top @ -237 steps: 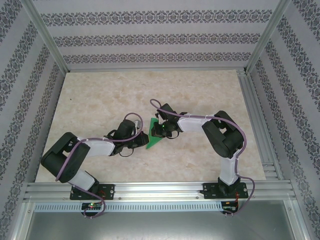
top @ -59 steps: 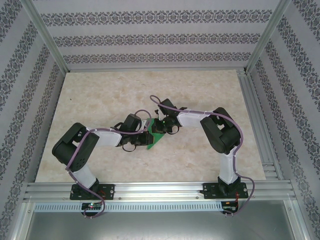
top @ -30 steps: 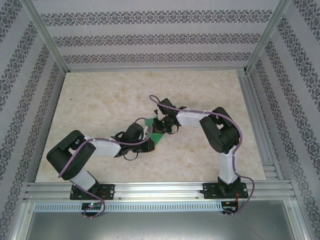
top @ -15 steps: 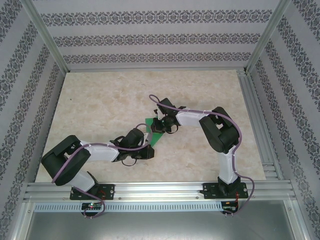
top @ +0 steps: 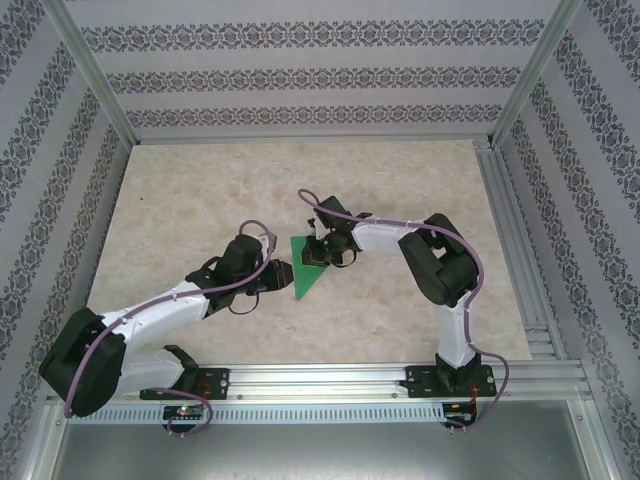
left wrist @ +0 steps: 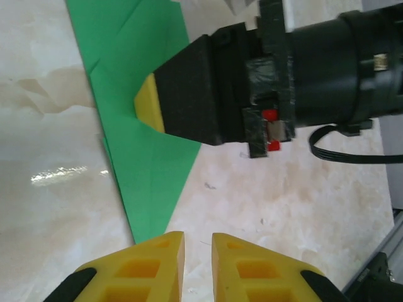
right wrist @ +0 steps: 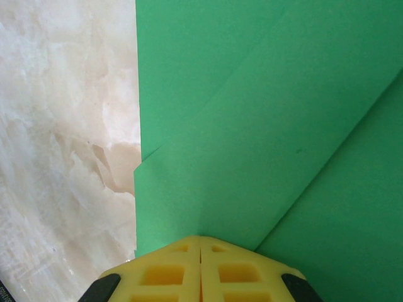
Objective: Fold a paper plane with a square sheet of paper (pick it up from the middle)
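Top external: square sheet of paper (top: 303, 268), already folded to a narrow pointed wedge and flat on the marbled counter (top: 200, 200). I judge the later folds are not yet done. It lies under the right gripper (top: 318, 252) and just beside the left gripper (top: 281, 272).

Left wrist: left gripper barely parted, empty; the paper's tip lies just ahead. Thin, matte, layered creases.

Right wrist: right gripper closed, tips pressing the sheet, apparently not clasping it.
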{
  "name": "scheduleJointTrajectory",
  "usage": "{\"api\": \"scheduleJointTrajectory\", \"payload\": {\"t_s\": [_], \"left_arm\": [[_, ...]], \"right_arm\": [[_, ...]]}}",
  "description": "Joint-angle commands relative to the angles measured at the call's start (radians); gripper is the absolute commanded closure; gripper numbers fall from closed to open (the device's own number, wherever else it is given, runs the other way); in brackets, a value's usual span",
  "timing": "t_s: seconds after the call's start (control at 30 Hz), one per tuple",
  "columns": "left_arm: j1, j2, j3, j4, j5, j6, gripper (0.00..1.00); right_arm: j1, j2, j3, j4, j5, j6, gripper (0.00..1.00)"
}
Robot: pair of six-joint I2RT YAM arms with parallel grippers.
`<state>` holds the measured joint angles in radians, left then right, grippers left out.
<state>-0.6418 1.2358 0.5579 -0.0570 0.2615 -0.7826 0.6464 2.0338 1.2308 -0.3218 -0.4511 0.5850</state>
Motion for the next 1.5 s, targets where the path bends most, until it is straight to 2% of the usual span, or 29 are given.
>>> {"api": "scheduleJointTrajectory", "payload": {"t_s": [0.0,0.17,0.4,0.7,0.9,1.27,1.47], "left_arm": [[0.008,0.075,0.034,0.047,0.032,0.026,0.80],[0.008,0.206,0.072,0.126,0.088,0.022,0.81],[0.008,0.344,0.126,0.124,0.100,0.033,0.84],[-0.002,0.431,0.138,0.095,0.131,0.053,0.85],[-0.035,0.425,0.096,0.042,0.132,0.070,0.85],[-0.111,0.309,0.022,-0.058,0.113,0.081,0.84],[-0.097,0.211,0.061,-0.079,0.025,0.061,0.78]], "right_arm": [[-0.005,0.100,-0.047,-0.085,0.162,0.007,0.93],[-0.002,0.103,-0.045,-0.087,0.161,0.009,0.93],[0.000,0.107,-0.044,-0.087,0.161,0.013,0.93],[0.000,0.115,-0.042,-0.094,0.173,0.014,0.93],[0.000,0.118,-0.042,-0.101,0.184,0.014,0.93],[0.000,0.118,-0.036,-0.106,0.188,0.012,0.93],[-0.001,0.050,-0.022,-0.102,0.150,0.001,0.91]]}}
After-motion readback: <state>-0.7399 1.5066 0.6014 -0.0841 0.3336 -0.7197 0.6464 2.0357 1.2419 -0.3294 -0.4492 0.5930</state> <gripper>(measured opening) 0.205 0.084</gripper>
